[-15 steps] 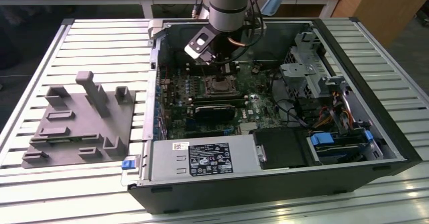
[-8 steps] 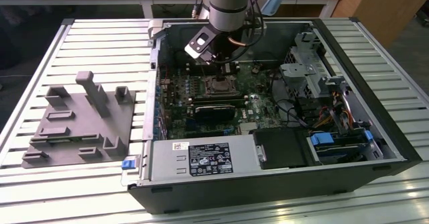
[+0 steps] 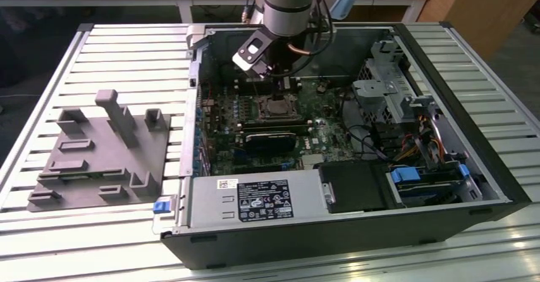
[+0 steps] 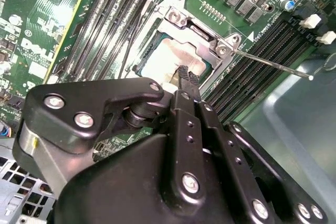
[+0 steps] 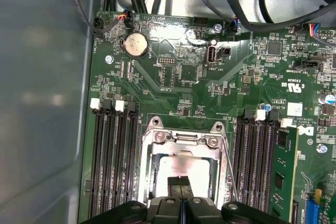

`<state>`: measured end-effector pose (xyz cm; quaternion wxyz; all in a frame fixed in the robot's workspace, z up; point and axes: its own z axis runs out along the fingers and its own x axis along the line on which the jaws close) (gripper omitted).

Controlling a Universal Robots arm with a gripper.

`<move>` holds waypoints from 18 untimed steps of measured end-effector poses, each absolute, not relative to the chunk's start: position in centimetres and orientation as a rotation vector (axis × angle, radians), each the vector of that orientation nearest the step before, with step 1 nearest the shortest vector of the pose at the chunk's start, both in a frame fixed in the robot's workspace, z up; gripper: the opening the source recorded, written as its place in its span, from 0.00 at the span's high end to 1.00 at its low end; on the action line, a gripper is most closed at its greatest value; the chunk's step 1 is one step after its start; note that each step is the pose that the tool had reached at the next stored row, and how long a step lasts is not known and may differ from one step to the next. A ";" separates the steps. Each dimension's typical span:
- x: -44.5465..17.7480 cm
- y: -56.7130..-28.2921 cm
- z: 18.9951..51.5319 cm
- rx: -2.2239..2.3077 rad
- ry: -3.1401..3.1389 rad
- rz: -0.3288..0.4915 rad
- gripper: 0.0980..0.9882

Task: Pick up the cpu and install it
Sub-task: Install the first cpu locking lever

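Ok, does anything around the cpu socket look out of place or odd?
The socket's thin metal lever sticks out sideways over the memory slots instead of lying along the socket frame, so it looks unlatched. The cpu lies flat in the frame, with the tool at it.

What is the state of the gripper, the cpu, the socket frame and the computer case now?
gripper: shut, tips over the cpu.
cpu: lying flat inside the socket frame.
socket frame: down around the cpu; not latched.
computer case: on its side, open on top.
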<state>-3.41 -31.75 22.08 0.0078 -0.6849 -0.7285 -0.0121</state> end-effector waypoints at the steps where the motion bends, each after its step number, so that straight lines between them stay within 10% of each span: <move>1: -3.4 -31.8 22.2 -2.141 -2.277 -0.038 0.99; 18: -3.4 -31.8 26.1 -2.141 -2.277 -0.037 0.99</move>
